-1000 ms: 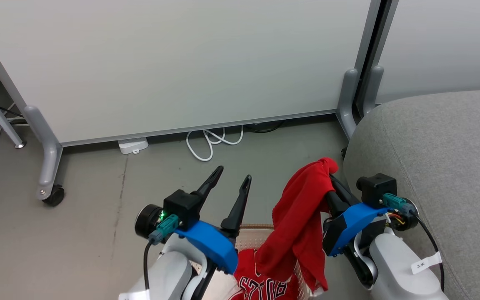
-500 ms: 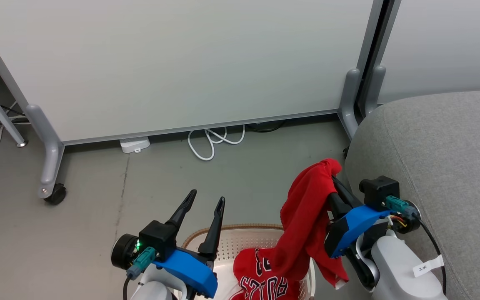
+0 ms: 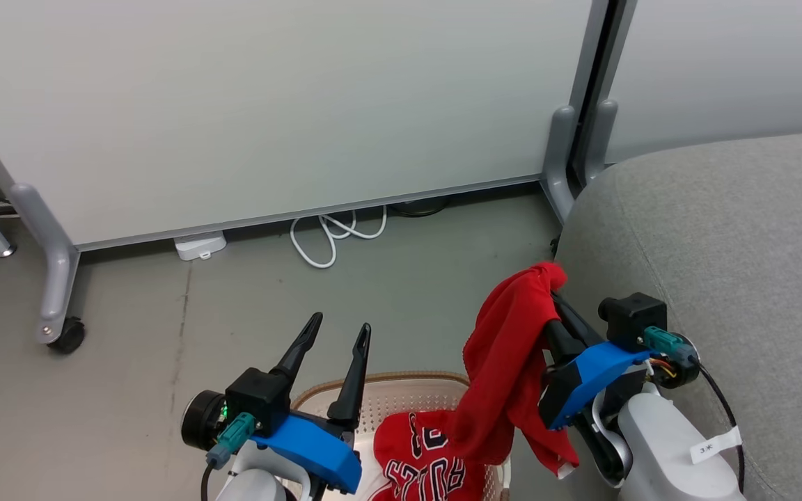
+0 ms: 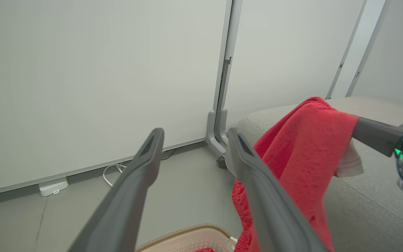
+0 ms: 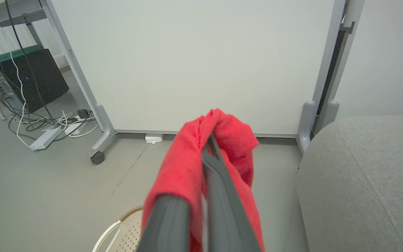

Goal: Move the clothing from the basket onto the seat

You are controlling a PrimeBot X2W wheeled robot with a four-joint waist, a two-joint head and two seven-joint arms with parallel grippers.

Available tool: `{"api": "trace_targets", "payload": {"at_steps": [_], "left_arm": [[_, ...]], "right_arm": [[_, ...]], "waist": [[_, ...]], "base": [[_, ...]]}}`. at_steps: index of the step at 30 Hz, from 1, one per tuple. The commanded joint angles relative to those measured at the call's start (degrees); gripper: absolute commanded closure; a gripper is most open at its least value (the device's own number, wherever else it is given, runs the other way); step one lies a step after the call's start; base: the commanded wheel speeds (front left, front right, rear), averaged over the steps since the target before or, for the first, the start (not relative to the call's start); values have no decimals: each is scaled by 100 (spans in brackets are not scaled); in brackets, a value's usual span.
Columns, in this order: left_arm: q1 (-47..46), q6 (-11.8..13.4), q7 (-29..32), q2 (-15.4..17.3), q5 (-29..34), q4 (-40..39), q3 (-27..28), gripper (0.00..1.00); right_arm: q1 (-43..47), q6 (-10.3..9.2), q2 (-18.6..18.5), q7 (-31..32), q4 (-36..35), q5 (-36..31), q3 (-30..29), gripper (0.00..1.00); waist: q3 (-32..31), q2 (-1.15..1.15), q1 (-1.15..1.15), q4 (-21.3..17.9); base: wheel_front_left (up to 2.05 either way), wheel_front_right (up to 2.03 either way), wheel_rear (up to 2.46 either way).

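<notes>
My right gripper (image 3: 553, 289) is shut on a plain red shirt (image 3: 505, 348), which drapes over its fingers and hangs down beside the grey seat (image 3: 721, 229). The shirt's lower folds reach the red jersey (image 3: 422, 459) with black-and-white lettering that lies in the cream basket (image 3: 387, 379) at the bottom. My left gripper (image 3: 340, 323) stands open and holds nothing, above the basket's left part. In the left wrist view my left gripper (image 4: 195, 133) points at the partition, with the shirt (image 4: 303, 147) at its right. In the right wrist view the shirt (image 5: 184, 164) wraps my right gripper (image 5: 210, 147).
White partition panels stand behind on grey feet, one with a caster (image 3: 67, 334). A white cable (image 3: 324, 236) and a white adapter (image 3: 199, 245) lie on the grey floor at their base. A black box (image 5: 30, 80) and tangled cables sit far left.
My left gripper has drawn back toward me and to the left, still open. The head view has turned slightly right. The right gripper keeps the shirt raised, at about the same height.
</notes>
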Motion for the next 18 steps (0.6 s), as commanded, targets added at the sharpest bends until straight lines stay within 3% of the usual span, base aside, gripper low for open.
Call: {"api": "trace_targets", "payload": {"at_steps": [1, 18], "left_arm": [[18, -34, -18, -5, 32, -39, 41, 0], [-61, -29, -18, -33, 3, -129, -17, 0]], "right_arm": [[25, 1, -14, -31, -72, 28, 5, 100], [109, 1, -13, -20, -397, 253, 220, 100]], "waist": [[20, 0, 0, -138], [159, 0, 0, -1463]], "base": [[0, 0, 0], [0, 0, 0]]}}
